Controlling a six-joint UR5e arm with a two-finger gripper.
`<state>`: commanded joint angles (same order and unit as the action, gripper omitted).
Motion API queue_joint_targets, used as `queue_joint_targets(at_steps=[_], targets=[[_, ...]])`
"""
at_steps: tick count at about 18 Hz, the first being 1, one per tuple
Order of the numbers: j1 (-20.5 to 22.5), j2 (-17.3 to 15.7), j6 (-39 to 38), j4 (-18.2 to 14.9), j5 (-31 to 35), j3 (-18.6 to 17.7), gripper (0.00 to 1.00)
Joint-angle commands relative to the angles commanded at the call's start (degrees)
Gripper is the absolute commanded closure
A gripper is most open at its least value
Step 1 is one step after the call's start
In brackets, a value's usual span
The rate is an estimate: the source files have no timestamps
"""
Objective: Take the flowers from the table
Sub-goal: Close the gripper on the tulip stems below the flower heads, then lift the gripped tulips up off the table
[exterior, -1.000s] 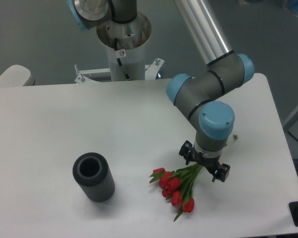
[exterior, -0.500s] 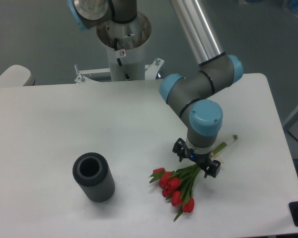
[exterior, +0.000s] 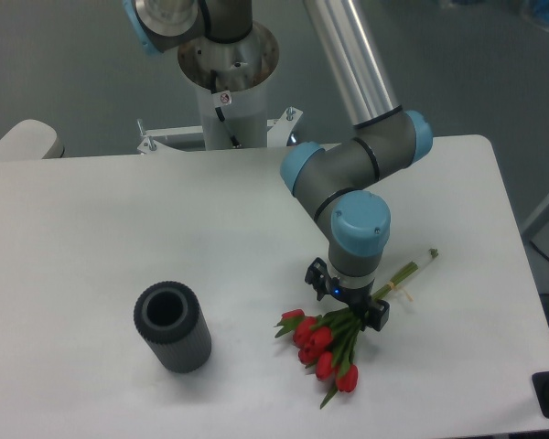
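Over the last second the gripper (exterior: 346, 303) had slid left along the stems, from beside the bunch to right above where the stems gather, uncovering the pale stem ends on its right. It hung low over the flowers (exterior: 324, 343), which lay flat on the white worktop (exterior: 91, 229) near its front edge, well apart from the ribbed grey cylinder (exterior: 172, 326) to the left. Seen from above, its fingers showed on either side of the stems, wide open and gripping nothing; the bunch looked to be resting on the worktop. To take it well, the fingers should probably straddle the bound stems crosswise, just behind the leaves, and close gently, since thin stems crush or slip easily. The bunch showed about six red buds fanned toward the front left, green leaves, and stems tapering back to the right.
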<state>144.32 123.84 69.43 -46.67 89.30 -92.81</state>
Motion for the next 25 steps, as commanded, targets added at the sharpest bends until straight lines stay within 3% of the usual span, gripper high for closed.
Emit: queue_joint_targets(at_steps=[14,20,22,25], targets=[[0.00,1.23,0.09,3.08,0.00,-0.70,0.01],[0.00,1.58,0.44,3.61,0.00,-0.44,0.47],[0.00,1.58,0.79,3.61,0.00,-0.26,0.59],[0.00,1.49,1.49,3.61,-0.09,0.17,0.65]])
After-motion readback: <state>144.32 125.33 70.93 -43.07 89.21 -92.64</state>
